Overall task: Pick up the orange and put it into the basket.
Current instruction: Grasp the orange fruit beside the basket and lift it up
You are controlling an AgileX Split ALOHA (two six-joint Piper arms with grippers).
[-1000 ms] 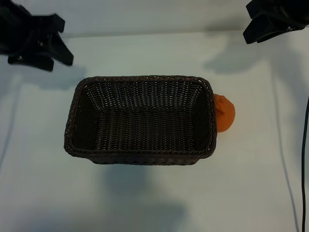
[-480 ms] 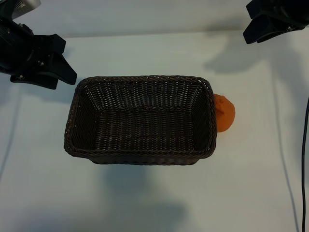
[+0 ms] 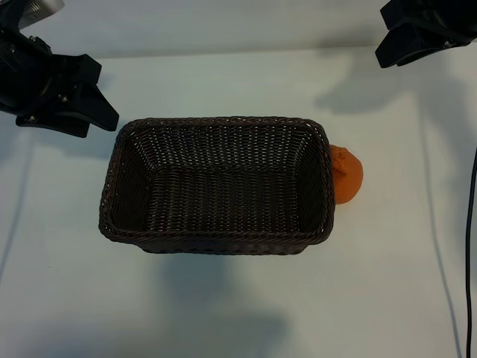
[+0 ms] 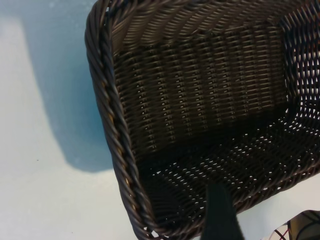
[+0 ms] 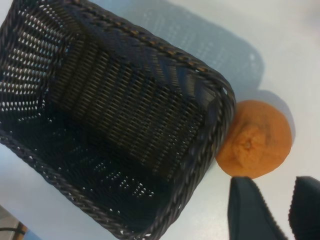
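The dark brown wicker basket (image 3: 216, 121) stands empty in the middle of the white table. The orange (image 3: 348, 175) lies on the table outside it, touching the basket's right end wall. My right gripper (image 3: 387, 54) hangs at the far right corner, well behind the orange. In the right wrist view its gripper (image 5: 280, 210) is open with nothing between the fingers, the orange (image 5: 255, 139) just beyond them beside the basket rim (image 5: 210, 150). My left gripper (image 3: 93, 104) hovers off the basket's far left corner, open and empty. One of its fingers (image 4: 220, 215) shows over the basket rim (image 4: 107, 100).
A black cable (image 3: 471, 246) runs down the table's right edge. White table surface (image 3: 223, 306) stretches in front of the basket and to both sides.
The left arm has come down and slightly right, nearer the basket's far left corner, then stopped. The right arm, orange and basket have not moved.
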